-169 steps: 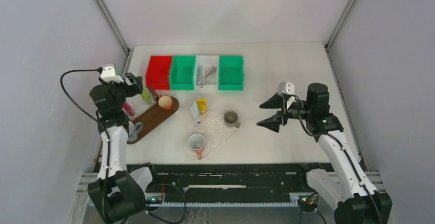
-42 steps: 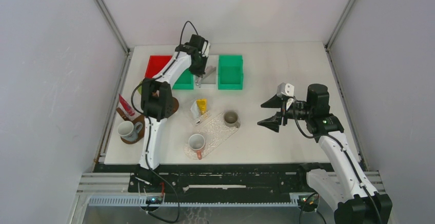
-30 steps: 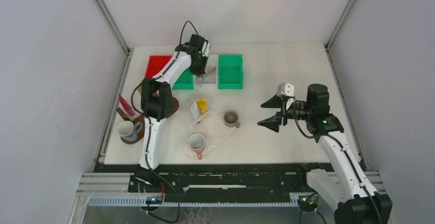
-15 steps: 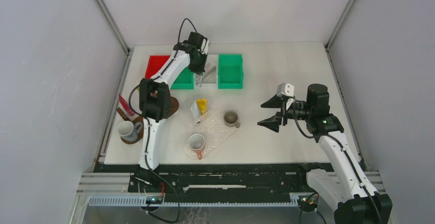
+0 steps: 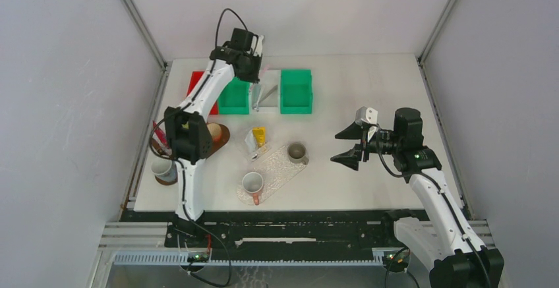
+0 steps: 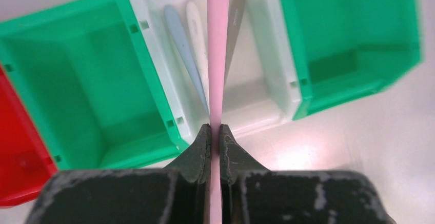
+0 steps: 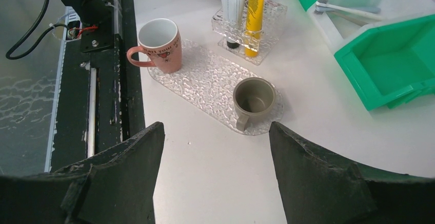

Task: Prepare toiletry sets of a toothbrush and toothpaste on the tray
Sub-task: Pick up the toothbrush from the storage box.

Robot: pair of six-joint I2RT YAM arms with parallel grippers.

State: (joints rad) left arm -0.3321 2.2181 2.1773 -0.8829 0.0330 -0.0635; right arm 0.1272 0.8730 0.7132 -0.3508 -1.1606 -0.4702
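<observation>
The left gripper is pinched tight on a slim pink plastic toothbrush, held above the white open bin at the upper centre of the top view (three other brushes lie inside). The right gripper, mid-right there, gapes wide and empty, facing the clear pebbled tray.

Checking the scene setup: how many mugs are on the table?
3: the pink mug and grey mug stand on the clear tray; the white mug is on the brown tray at far left.
</observation>
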